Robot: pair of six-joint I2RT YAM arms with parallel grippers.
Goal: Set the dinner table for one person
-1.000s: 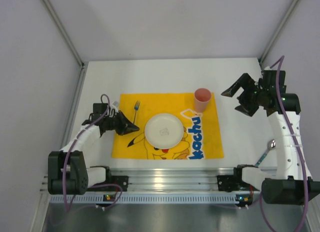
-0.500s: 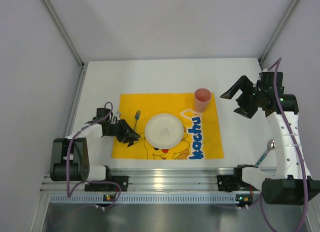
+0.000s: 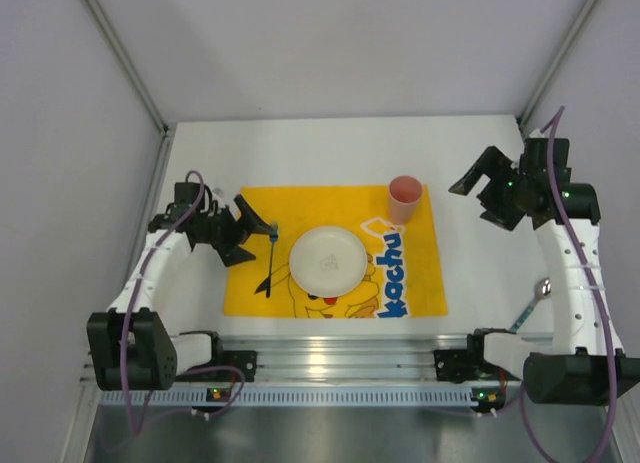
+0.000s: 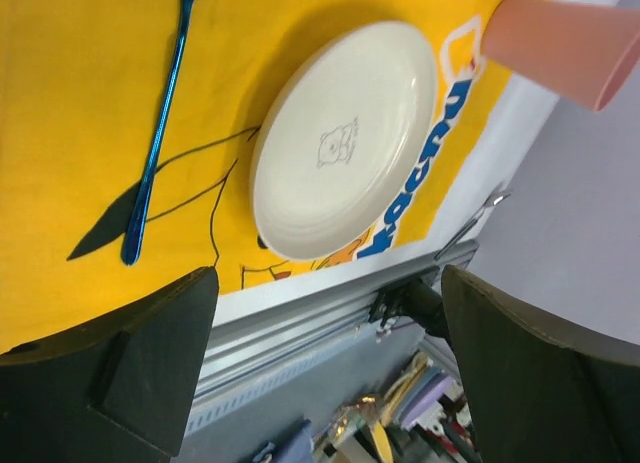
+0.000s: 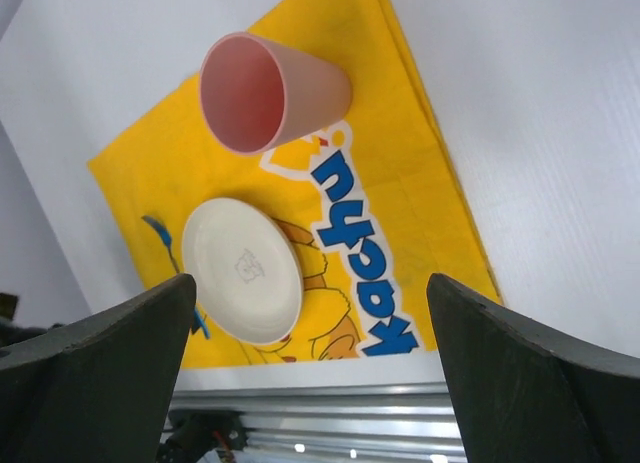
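Both left gripper [image 3: 249, 239] and right gripper [image 3: 476, 197] gape empty; fork [image 4: 158, 123] lies beyond my left fingers [image 4: 130, 373], flanking the plate [image 4: 345, 138] properly.

Lab rig: alu rail [image 3: 330, 358], plain grey walls [image 3: 330, 43]

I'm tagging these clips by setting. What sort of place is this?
Probably a robot lab cell, not a home: left arm and right arm bolted to an aluminium rail, plain grey walls around the dinner table.
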